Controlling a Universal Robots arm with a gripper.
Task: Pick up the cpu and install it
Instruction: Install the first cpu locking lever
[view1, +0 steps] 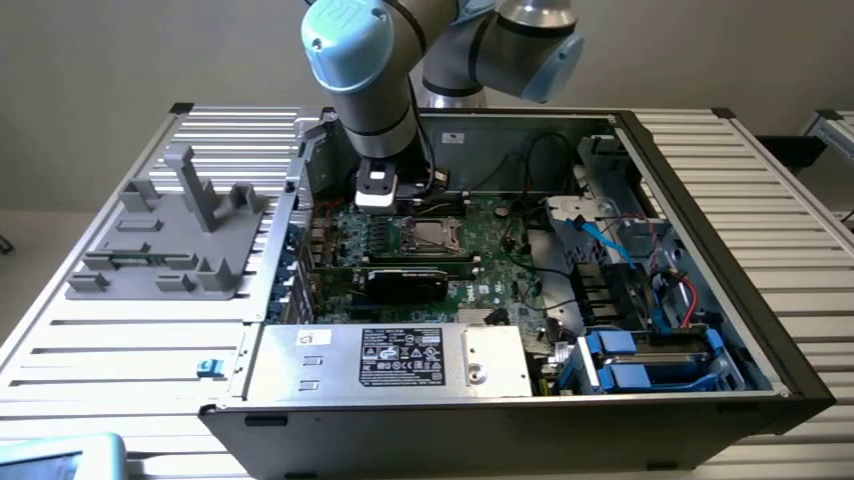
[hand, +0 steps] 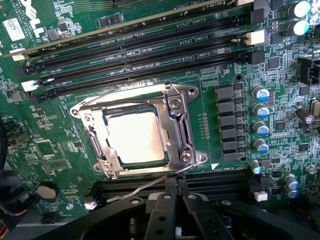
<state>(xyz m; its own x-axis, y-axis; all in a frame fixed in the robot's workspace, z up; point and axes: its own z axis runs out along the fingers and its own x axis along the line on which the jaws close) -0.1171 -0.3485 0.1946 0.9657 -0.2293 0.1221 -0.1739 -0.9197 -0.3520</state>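
The cpu (hand: 136, 136) lies flat in the motherboard socket (hand: 177, 120), its pale silver top showing inside the socket's metal frame. My gripper (hand: 173, 196) hovers just beside the socket's frame, fingers (hand: 161, 215) shut together with nothing between them. In the exterior view the gripper (view1: 387, 197) hangs inside the open computer case, a little toward the exterior view's left of the socket (view1: 433, 236), where the cpu's light top (view1: 431, 237) shows.
Black memory slots (hand: 140, 47) run along one side of the socket, and capacitors (hand: 260, 120) along another. A black card (view1: 407, 280) sits nearer the camera, then the power supply (view1: 387, 358). A grey fixture (view1: 174, 235) stands outside the case, and cables and blue drive bays (view1: 641, 355) fill the right side.
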